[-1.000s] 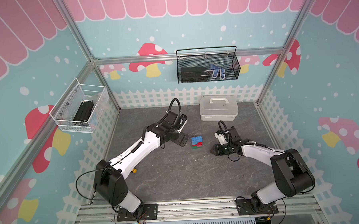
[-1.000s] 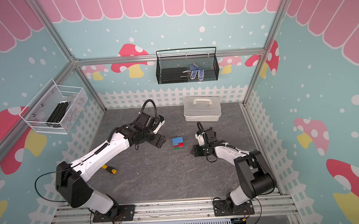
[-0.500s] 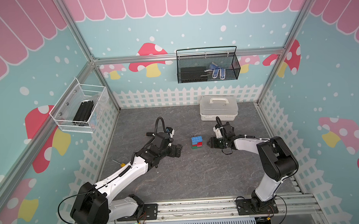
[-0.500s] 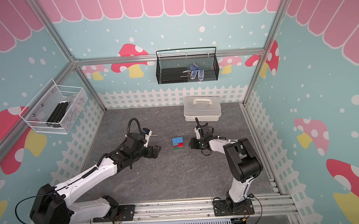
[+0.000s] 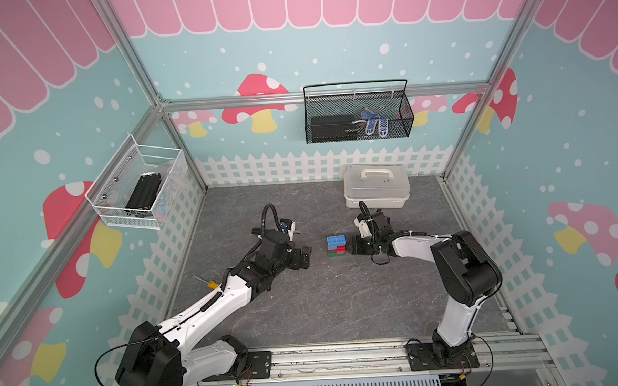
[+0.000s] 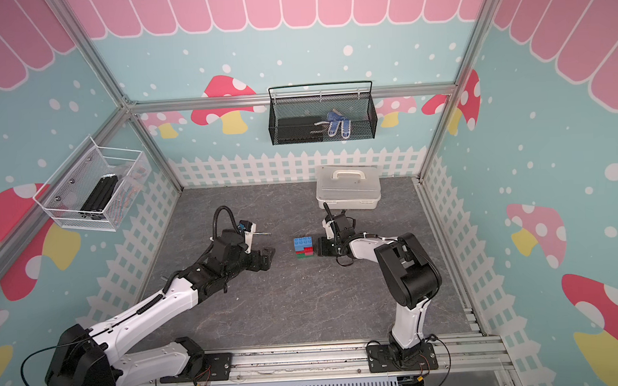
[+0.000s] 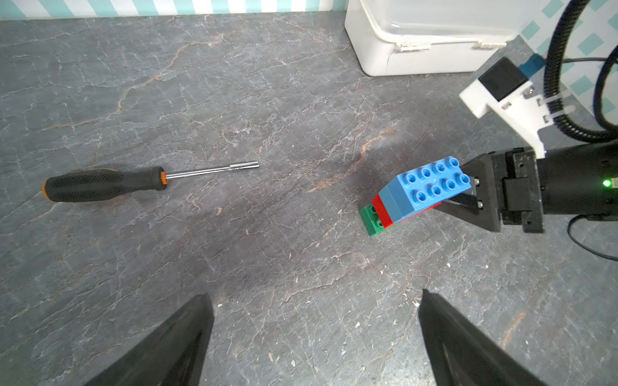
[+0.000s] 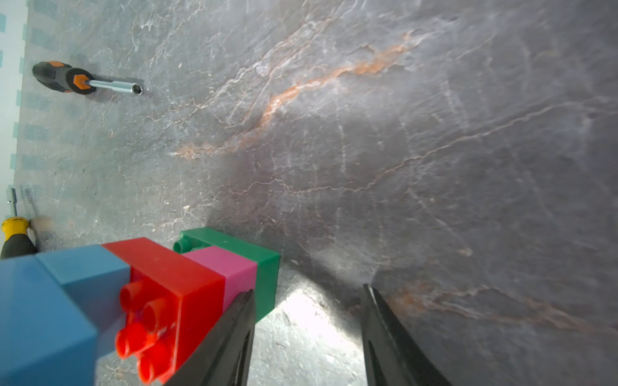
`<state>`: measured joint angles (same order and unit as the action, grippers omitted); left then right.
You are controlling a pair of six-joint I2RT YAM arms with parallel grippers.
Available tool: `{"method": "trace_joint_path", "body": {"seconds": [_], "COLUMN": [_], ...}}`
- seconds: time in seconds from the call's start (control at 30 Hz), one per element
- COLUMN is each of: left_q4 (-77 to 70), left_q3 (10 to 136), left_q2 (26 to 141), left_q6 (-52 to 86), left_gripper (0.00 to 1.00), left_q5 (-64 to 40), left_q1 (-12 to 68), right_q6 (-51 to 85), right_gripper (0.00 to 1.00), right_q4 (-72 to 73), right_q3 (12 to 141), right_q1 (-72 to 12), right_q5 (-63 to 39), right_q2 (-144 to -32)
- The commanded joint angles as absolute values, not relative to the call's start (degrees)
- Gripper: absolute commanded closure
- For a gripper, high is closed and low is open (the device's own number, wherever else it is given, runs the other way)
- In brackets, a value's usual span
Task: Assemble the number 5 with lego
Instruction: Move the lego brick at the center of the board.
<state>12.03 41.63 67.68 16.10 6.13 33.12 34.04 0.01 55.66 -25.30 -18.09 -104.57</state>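
The lego stack [image 5: 336,245] [image 6: 304,247] stands mid-table as the number 5: long blue brick on top, then small blue, red [image 8: 174,284], pink [image 8: 230,270] and green [image 7: 373,219] at the bottom. My right gripper [image 5: 353,247] [image 6: 320,249] sits at table level against the stack's right side. It [image 8: 307,289] is open with only bare table between its fingers. One finger [image 8: 234,320] lies along the pink and red bricks from outside. My left gripper [image 5: 305,258] [image 7: 316,294] is wide open, empty, and a short way left of the stack.
A black-and-orange nut driver [image 7: 103,183] [image 8: 67,78] lies on the table behind my left arm. A yellow-handled screwdriver [image 5: 211,284] lies near the left fence. A white lidded box [image 5: 376,185] stands at the back right. Wire baskets hang on the back and left walls.
My left arm has moved a little down and back, still just left of the stack. My right gripper has moved in against the stack's right side. The stack has shifted slightly to the left.
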Motion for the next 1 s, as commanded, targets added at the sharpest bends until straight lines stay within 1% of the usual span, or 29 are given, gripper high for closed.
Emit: {"method": "trace_joint_path", "body": {"seconds": [0.0,0.27,0.37,0.57,0.73,0.87,0.97], "left_q4": [10.81,9.48,8.05,2.15,-6.05,-14.46,-24.37], "left_q3": [40.45,38.26,37.4,33.88,28.72,24.59,20.74], "left_q2": [67.94,68.32,68.81,68.83,67.66,68.73,70.63], "left_q6": [17.08,16.9,16.36,15.69,15.12,14.29,13.76], "left_gripper": [0.01,0.01,0.01,0.01,0.01,0.01,0.01], "left_q5": [7.51,6.22,4.46,2.93,0.84,0.3,2.81], "left_q1": [32.98,33.05,33.03,32.99,33.05,33.94,36.19], "right_q6": [35.9,37.0,36.65,35.89,35.11,34.59,34.22], "right_gripper": [0.47,0.47,0.47,0.46,0.45,0.45,0.45], "right_q4": [-3.78,-3.4,-4.17,-4.85,-5.89,-7.01,-7.66], "right_q3": [55.53,56.53,57.35,58.25,56.76,53.15,50.43], "right_q1": [-26.88,-29.59,-29.63,-30.16,-30.16,-29.18,-27.74], "right_q5": [-19.08,-19.51,-19.97,-21.98,-21.62,-20.4,-19.54], "right_q2": [-107.35,-108.37,-110.41,-110.89,-109.27,-103.17,-99.83]}}
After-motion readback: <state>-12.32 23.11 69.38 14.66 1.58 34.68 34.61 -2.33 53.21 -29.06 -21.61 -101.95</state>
